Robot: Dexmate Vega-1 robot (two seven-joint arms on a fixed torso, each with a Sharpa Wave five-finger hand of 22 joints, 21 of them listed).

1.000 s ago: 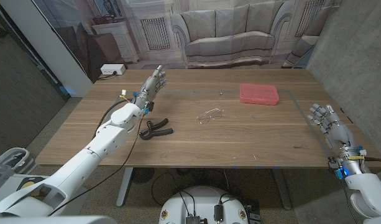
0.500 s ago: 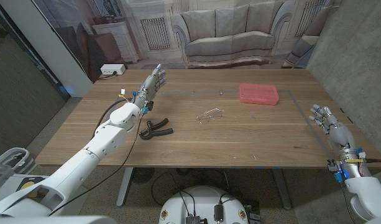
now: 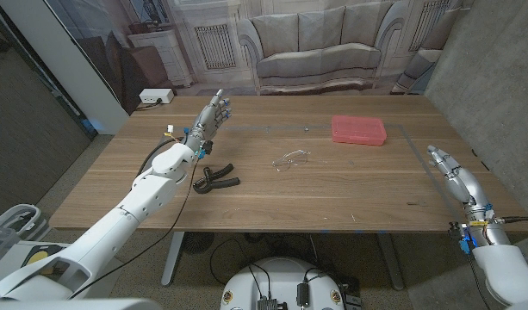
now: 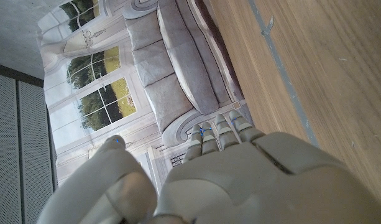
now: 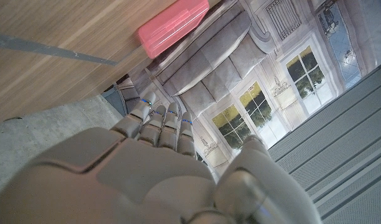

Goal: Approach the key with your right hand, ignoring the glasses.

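Wooden table, plain brown top, grey tape line marked near its far and right edges.

Key: not resolved with certainty. Best candidate is a small pale speck beside the far tape line, between the glasses and the pink box. It is too small to read its long axis.

Right hand: at the table's right edge, empty. The fingers are straight and lie side by side, pointing toward the far left. From these fingertips the candidate key lies forward and well to the left, past the near corner of the pink box. The glasses sit nearer the robot than the key, off the direct line if the reach runs along the far side.

Left hand: raised over the far left of the table, fingers level, pointing toward the far side and close together, holding nothing. Judgement: it looks about as close to the speck as the right hand, but the task assigns the right.

Black clamp lies beside the left forearm.

Room: printed backdrop of a sofa and windows behind the table, concrete wall at right, white power strip on the table's far left corner.
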